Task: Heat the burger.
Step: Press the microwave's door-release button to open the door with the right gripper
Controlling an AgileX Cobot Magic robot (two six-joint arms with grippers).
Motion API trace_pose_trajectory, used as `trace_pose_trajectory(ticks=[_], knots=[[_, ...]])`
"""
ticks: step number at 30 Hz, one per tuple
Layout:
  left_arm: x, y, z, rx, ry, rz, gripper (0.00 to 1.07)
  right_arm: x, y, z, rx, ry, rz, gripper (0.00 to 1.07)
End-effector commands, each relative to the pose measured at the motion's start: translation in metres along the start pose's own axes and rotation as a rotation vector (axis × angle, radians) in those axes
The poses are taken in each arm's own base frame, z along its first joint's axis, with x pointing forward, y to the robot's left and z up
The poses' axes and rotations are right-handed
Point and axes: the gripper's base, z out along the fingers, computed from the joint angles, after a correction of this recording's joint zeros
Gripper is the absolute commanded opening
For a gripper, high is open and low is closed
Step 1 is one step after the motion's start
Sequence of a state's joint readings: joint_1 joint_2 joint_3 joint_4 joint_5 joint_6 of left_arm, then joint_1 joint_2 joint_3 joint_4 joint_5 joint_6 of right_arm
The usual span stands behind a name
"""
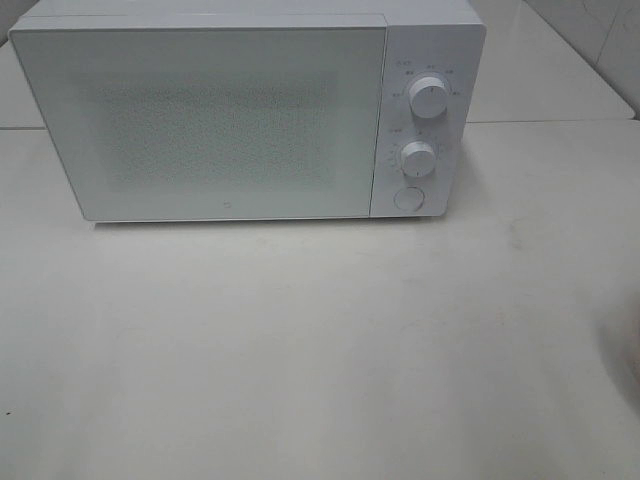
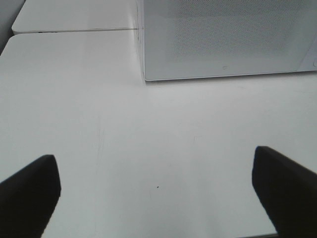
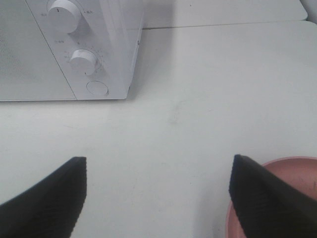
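The burger is not in view in any frame. A white microwave (image 1: 220,110) stands at the back of the white table with its door shut; it also shows in the left wrist view (image 2: 228,39) and the right wrist view (image 3: 64,49). My left gripper (image 2: 153,163) is open and empty, high over bare table in front of the microwave's left corner. My right gripper (image 3: 157,163) is open and empty, in front of the microwave's control panel. A salmon-pink dish (image 3: 292,171) lies right beside the right gripper's finger; the part I see holds nothing.
The microwave panel has an upper knob (image 1: 428,96), a lower knob (image 1: 418,156) and a round button (image 1: 408,198). A second white table (image 1: 560,70) adjoins behind on the right. A dark blur sits at the exterior view's right edge (image 1: 628,350).
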State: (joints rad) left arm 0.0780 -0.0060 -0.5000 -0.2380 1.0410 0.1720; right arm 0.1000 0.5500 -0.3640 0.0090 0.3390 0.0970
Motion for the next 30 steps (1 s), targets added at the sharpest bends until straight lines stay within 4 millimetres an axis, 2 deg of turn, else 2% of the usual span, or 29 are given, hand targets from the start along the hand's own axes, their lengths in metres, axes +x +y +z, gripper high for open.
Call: trace_pose_trajectory(ticks=[1,14,19,22,24,30], knots=[[0.001,-0.001,-0.002,0.004,-0.018,0.001,1.0,-0.003,0.0,0.011,0.0,-0.026,0.0,0.76],[0.001,-0.001,-0.002,0.004,-0.018,0.001,1.0,-0.012,0.0,0.052,0.001,-0.047,0.001,0.76],[0.001,-0.001,-0.002,0.004,-0.018,0.001,1.0,-0.019,0.001,0.074,-0.005,-0.116,0.001,0.76],[0.001,-0.001,-0.002,0.004,-0.018,0.001,1.0,-0.02,0.001,0.077,-0.006,-0.131,0.001,0.76],[0.001,-0.001,-0.002,0.004,-0.018,0.001,1.0,-0.026,0.001,0.091,-0.014,-0.221,0.001,0.76],[0.001,-0.001,-0.002,0.004,-0.018,0.001,1.0,-0.024,0.001,0.111,-0.013,-0.25,-0.017,0.76]])
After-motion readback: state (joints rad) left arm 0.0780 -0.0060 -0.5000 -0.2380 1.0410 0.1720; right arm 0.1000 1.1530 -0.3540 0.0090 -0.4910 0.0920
